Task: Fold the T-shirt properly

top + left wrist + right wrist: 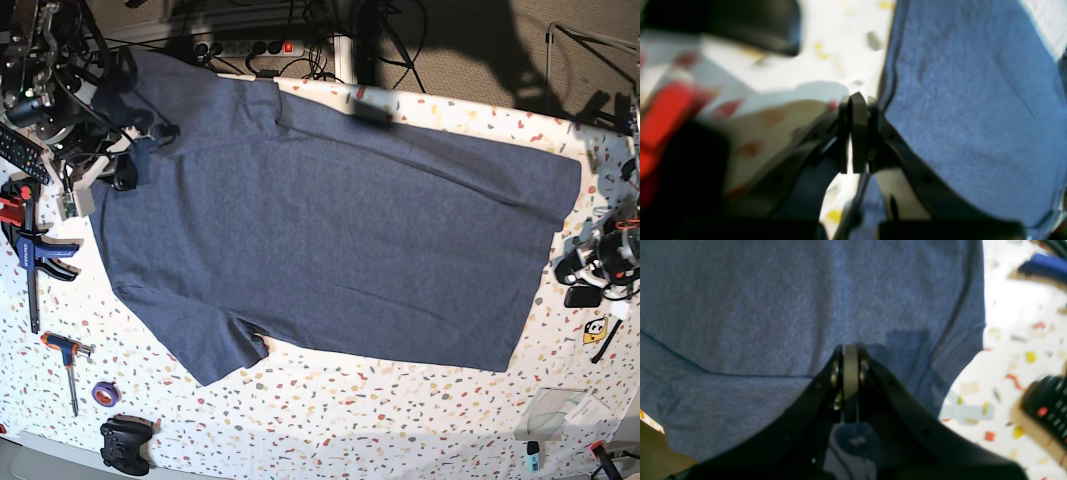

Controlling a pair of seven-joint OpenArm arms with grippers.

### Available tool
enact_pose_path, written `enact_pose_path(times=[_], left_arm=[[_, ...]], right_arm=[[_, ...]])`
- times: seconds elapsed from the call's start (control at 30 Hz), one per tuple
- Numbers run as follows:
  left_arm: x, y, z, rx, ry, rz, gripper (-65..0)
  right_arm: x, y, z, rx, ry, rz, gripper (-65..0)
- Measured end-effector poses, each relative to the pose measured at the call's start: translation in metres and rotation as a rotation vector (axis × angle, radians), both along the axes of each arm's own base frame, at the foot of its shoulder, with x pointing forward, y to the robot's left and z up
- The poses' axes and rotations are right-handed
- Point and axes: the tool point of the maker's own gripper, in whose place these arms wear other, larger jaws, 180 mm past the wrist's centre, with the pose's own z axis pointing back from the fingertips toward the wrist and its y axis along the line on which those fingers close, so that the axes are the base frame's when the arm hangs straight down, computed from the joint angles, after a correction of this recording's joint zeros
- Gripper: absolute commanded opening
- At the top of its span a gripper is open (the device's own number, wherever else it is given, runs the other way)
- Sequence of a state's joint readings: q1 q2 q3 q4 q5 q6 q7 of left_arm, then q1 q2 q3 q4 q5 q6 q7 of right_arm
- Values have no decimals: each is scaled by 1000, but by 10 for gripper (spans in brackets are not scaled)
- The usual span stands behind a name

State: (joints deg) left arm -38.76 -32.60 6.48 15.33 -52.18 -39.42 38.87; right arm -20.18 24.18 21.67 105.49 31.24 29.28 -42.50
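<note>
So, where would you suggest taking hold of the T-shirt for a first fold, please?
I'd pinch the T-shirt at the hem of its lower sleeve, coming in from the bottom of the base view. The shirt lies flat and that sleeve juts out past the body, so its free edge is probably the easiest to lift.

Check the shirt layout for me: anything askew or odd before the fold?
The T-shirt lies skewed, its far edge overhanging the table. Both grippers are shut: right gripper over fabric, left gripper beside the edge.
</note>
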Motion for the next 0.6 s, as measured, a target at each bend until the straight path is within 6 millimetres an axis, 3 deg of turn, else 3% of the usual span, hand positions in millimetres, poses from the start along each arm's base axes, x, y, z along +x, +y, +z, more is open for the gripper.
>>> enact_pose_path(times=[0.13,0.23,0.4,0.47,0.6], left_arm=[[0,12,14,-71,-15,54,-650],[14,15,21,-67,-92,100,-650],[33,25,27,102,-242,113,-650],[39,18,24,186,-291,68,-650],[49,-17,11,291,-333,-44,-650]], right_arm=[[-2,10,-4,40,-2,-14,-650],[-2,12,-5,46,-2,-16,-650],[-1,13,-5,52,-8,-18,-650],[-1,11,-4,38,-13,-19,-650],[2,6,-3,-4,-36,-21,-650]])
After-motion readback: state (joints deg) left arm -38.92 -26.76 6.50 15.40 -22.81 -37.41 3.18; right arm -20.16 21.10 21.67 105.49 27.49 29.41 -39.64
